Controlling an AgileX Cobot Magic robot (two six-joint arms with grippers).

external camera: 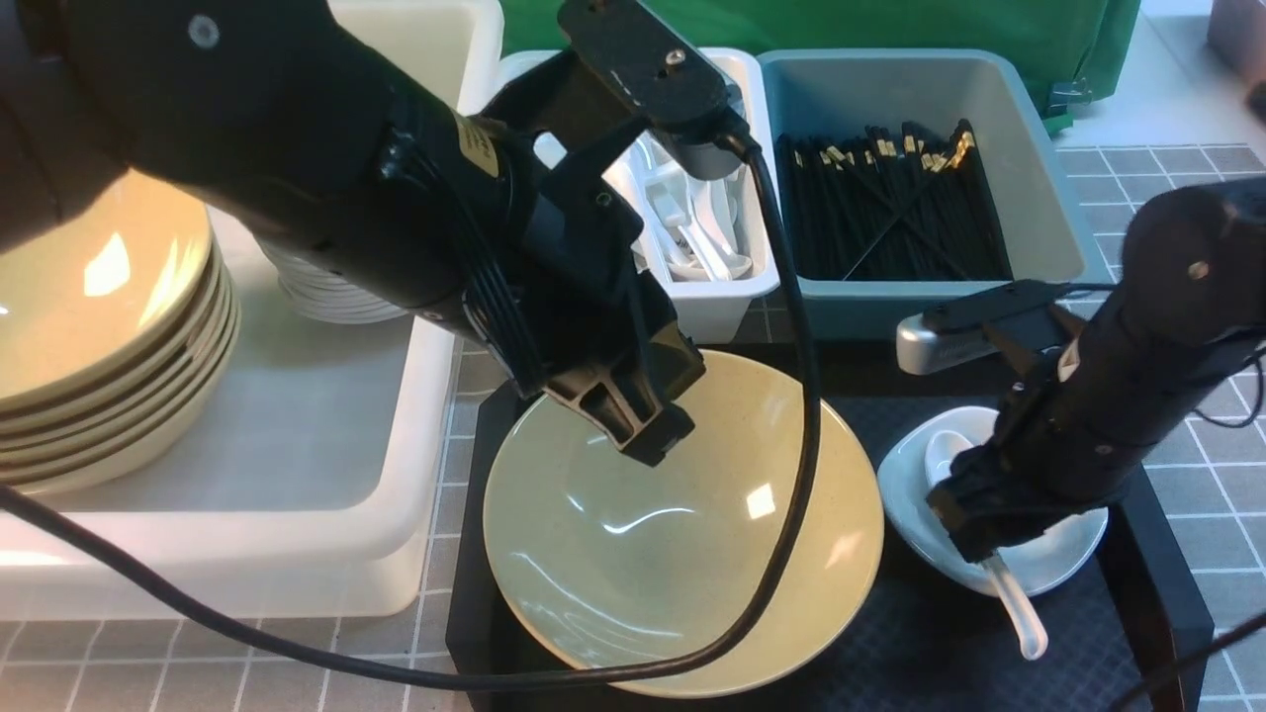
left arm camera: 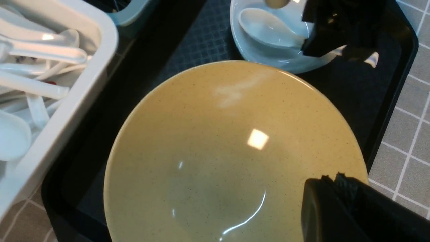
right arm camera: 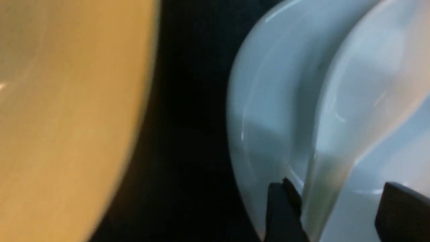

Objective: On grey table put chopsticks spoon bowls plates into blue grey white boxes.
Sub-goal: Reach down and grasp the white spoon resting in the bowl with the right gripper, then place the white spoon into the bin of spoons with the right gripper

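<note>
**My right pincer is wide open around a spoon on the black tray**

I have my right pincer point(right arm camera: 337, 185) down at the right part of the black tray point(external camera: 920, 643). Its two tips are apart, with the handle of the white spoon point(right arm camera: 352, 111) between them. One tip is right up by the handle, and I cannot tell if it touches. The other tip has a gap, so I am not gripping the spoon.

The spoon lies in a little white plate point(external camera: 910, 475) on the right part of the tray. Its scoop is inside the plate, and its handle pokes out past the rim.

My left pincer point(external camera: 665, 415) is shut tight with nothing in it. It hangs over the big yellow bowl point(external camera: 692, 554), which sits on the left part of the tray.

Past the far side of the tray is the white box point(external camera: 717, 307), full of white spoons point(external camera: 707, 222). Also past the far side, more to the right, is the blue-grey box point(external camera: 1043, 208), with lots of black chopsticks point(external camera: 890, 237) in it. The big tub point(external camera: 391, 475) is left of the tray. It holds a pile of yellow bowls point(external camera: 99, 287) and a pile of little plates point(external camera: 341, 302). The tray sits on the grey table point(external camera: 1221, 494).
</note>
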